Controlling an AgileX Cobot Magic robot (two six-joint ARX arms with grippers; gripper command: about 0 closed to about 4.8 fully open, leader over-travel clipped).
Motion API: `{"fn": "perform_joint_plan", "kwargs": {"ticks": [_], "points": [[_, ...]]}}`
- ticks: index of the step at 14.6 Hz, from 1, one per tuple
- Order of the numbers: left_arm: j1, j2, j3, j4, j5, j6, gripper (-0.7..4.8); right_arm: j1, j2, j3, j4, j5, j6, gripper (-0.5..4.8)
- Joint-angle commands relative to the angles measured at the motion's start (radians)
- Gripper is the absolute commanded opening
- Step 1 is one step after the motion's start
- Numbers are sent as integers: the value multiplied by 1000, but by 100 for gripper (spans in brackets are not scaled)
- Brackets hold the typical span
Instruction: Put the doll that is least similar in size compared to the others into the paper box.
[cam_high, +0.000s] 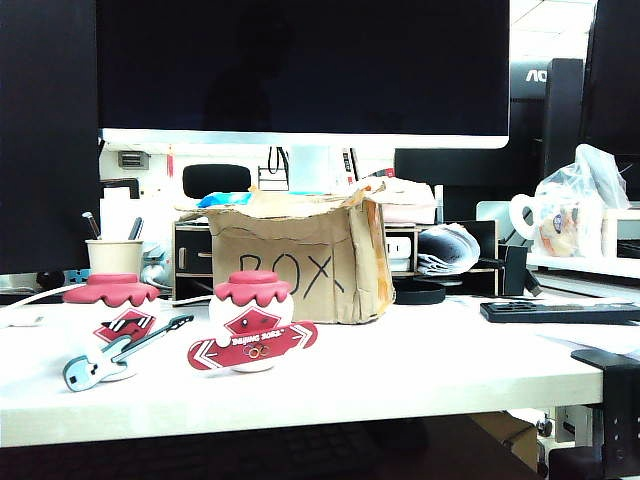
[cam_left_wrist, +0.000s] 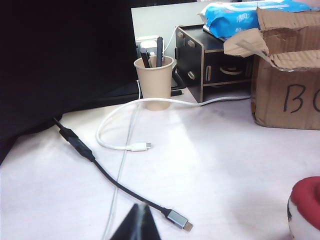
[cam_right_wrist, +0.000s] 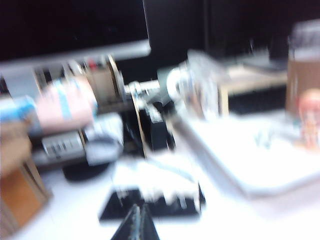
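Nearest the exterior camera, the guitar doll (cam_high: 112, 330) and the banner doll (cam_high: 253, 322) stand on the white surface (cam_high: 420, 370) before the paper box (cam_high: 300, 262); the small white doll is nowhere visible. The left gripper (cam_left_wrist: 136, 223) hangs low over cables (cam_left_wrist: 120, 187), fingertips together, holding nothing. The right gripper (cam_right_wrist: 137, 224), blurred, is likewise pinched closed and empty.

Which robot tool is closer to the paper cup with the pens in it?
Left. The left tool hovers over the cables on the desk, with the paper cup straight ahead. The right tool is over by the black remote; its blurred view shows no cup.
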Motion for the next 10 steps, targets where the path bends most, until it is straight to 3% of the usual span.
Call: {"fn": "perform_joint_plan", "kwargs": {"ticks": [1, 6, 10], "points": [[1, 0, 2, 2, 5, 3, -5, -21, -24, -60, -12, -6, 3, -5], [1, 0, 1, 2, 5, 3, -5, -70, -88, -64, -195, -6, -53, -5], [1, 0, 1, 2, 6, 3, -5, -80, -91, -64, -190, -36, -53, -5]]}}
